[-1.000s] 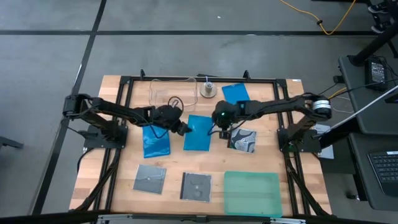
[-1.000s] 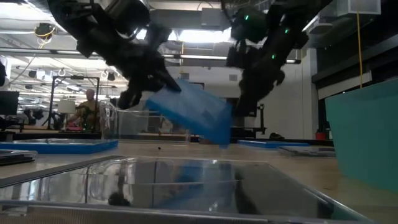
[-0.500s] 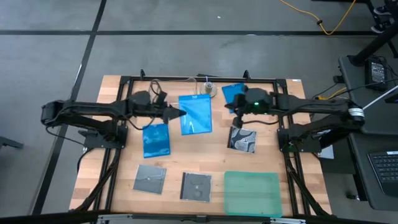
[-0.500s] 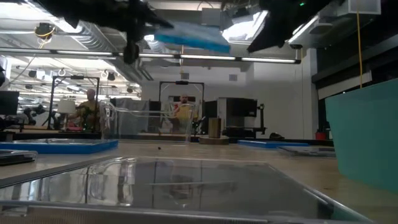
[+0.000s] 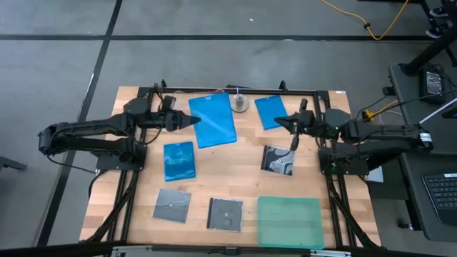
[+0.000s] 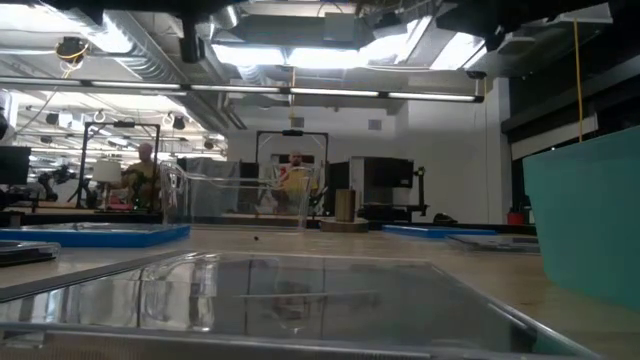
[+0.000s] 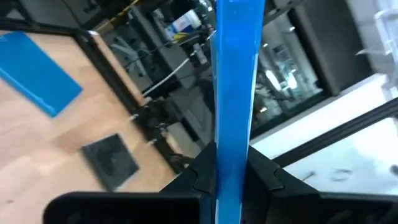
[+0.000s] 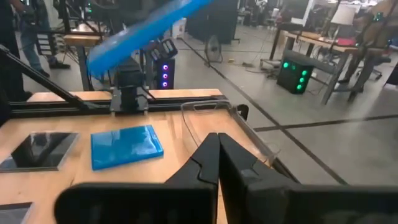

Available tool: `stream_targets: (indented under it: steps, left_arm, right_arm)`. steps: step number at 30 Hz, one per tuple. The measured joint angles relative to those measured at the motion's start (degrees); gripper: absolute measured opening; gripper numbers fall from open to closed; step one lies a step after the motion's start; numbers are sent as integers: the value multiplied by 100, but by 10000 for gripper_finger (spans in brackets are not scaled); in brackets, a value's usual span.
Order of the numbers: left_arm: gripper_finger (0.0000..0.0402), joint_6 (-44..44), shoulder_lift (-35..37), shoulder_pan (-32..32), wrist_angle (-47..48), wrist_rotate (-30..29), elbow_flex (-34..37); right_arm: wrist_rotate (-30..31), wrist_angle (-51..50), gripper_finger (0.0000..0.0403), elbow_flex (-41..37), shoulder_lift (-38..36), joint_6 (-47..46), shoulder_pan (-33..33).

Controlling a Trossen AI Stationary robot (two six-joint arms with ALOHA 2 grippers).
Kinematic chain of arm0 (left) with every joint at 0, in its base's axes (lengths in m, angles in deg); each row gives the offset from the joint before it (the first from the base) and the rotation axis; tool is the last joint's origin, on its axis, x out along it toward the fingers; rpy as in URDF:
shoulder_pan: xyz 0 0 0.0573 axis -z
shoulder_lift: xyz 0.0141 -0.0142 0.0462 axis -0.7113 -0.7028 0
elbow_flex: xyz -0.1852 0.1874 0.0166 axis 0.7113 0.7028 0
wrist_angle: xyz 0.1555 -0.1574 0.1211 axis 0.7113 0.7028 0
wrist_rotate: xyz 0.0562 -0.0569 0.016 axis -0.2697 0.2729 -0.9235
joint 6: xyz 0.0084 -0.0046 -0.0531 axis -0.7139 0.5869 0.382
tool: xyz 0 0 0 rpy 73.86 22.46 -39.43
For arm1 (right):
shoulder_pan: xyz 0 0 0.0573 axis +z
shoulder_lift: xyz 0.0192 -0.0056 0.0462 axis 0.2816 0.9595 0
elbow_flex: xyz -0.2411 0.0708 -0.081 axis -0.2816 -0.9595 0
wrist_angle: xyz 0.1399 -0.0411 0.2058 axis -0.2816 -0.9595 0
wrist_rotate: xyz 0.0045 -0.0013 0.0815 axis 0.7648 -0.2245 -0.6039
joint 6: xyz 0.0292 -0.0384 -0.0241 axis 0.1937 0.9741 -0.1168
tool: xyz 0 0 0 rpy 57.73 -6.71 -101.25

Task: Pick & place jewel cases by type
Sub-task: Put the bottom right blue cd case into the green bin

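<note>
Blue case (image 5: 213, 120) now lifted higher, clamped between left fingers (image 7: 205, 177)

Bright blue cases (image 5: 212, 120) — grey-black squares (image 5: 172, 206) with disc artwork — teal-green tray (image 5: 289, 222), pale wood table (image 5: 128, 207)

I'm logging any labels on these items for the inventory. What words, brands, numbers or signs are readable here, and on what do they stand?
None can be read.
Raised bright blue rectangular jewel case, clamped in the left gripper: no print legible.
Grey-black square jewel case with disc artwork: a pattern shows, any lettering too small.
Teal-green square tray: no text visible.
Room behind the table: any signs too blurred.
</note>
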Motion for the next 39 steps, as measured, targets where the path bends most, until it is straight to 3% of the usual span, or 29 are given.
stream_targets:
  steps: [9, 23, 31, 39]
  left_arm:
    - [29, 339, 281, -348, 72, 697, 0]
    - [29, -675, 52, -1090, 386, 1038, 0]
    - [29, -1823, -6, -1384, 479, 1193, -67]
    - [29, -3781, -65, -1441, 1906, 1290, -1153]
  right_arm:
    - [-107, 4, 6, 0, 61, 774, 100]
    - [-109, 313, 6, 2, 59, 993, 98]
    - [-109, 317, 6, 2, 59, 860, 98]
    - [-109, 316, 6, 2, 59, 833, 98]
